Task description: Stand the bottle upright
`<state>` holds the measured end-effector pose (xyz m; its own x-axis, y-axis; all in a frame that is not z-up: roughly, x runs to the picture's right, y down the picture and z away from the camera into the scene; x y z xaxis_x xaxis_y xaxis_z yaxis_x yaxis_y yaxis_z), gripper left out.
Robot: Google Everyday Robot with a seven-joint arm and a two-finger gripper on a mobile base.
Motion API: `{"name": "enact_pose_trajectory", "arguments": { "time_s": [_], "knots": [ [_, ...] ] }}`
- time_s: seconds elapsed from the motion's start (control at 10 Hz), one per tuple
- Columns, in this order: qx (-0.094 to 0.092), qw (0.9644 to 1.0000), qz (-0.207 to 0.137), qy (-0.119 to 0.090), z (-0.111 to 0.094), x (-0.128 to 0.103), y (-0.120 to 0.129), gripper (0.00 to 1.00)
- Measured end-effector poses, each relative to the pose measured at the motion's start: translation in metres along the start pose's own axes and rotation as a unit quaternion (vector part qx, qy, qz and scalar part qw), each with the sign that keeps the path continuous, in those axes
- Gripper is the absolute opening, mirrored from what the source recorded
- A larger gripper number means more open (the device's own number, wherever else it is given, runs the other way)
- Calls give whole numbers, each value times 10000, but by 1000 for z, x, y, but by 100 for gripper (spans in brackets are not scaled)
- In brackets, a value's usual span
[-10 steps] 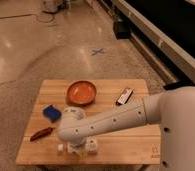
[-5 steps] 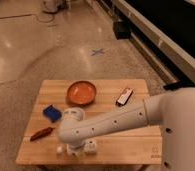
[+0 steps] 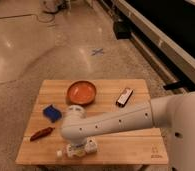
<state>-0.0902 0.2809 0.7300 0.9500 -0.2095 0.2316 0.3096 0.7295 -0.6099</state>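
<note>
The bottle (image 3: 79, 150) is small, pale and translucent, and lies on its side near the front edge of the wooden table (image 3: 136, 145). Its white cap (image 3: 59, 154) points left. My gripper (image 3: 80, 145) is right over the bottle, reaching down from the white arm (image 3: 121, 122) that comes in from the right. The wrist (image 3: 74, 125) hides most of the gripper and the top of the bottle. I cannot tell whether the gripper touches the bottle.
An orange bowl (image 3: 82, 92) sits at the back middle of the table. A white-topped rectangular box (image 3: 124, 96) with black sides lies to its right. A blue object (image 3: 52, 113) and a reddish-brown object (image 3: 41, 133) lie on the left side. A tiled floor surrounds the table.
The wrist has barely moved over the bottle. The bottle still lies on its side in about the same spot.
</note>
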Motion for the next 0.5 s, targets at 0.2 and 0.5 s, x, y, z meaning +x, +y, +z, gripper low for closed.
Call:
{"name": "enact_pose_trajectory", "arguments": {
  "time_s": [0.2, 0.5],
  "knots": [
    [63, 9999, 55, -128, -13, 12, -10, 0],
    [184, 9991, 164, -353, -36, 35, -33, 0]
  ]
}}
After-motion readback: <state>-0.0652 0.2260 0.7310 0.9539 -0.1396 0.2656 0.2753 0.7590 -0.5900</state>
